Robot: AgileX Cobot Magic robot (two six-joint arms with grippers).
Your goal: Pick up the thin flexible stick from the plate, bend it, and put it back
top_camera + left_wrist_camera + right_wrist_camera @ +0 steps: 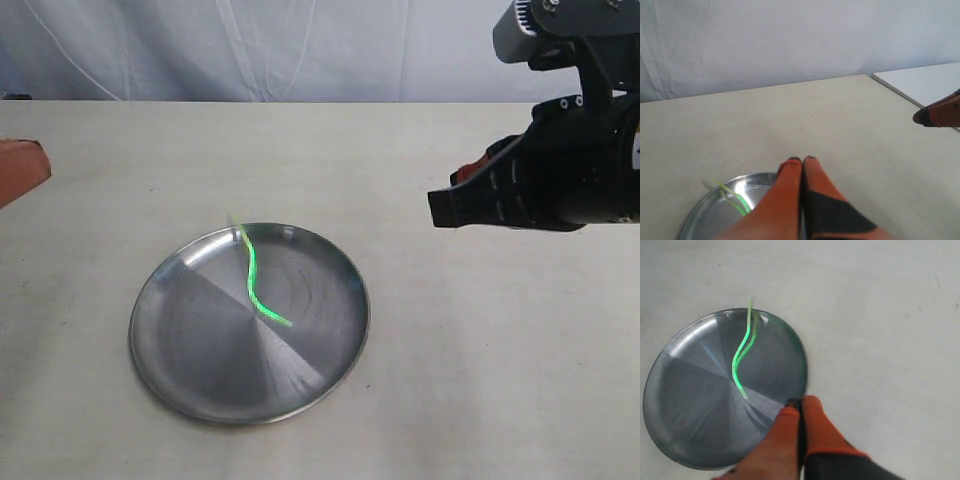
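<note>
The thin flexible stick (253,277), lime green and bent into an S-curve, lies on the plate (200,350) with its far end poking over the rim. My right gripper (468,172) hovers well right of the plate and above the table. In the right wrist view its orange fingers (812,420) are pressed together with nothing between them, near the plate's (690,405) edge and apart from the stick (742,356). My left gripper (802,160) is shut and empty, well left of the plate and high above the table, with the stick (731,196) off to one side. Only an orange bit of the left gripper (25,165) shows at the exterior view's left edge.
A beige tabletop (450,380) lies all around the plate. A pale cloth backdrop (250,50) hangs behind. In the left wrist view a white surface (925,82) adjoins the table's edge, and a fingertip of the right gripper (935,112) shows there.
</note>
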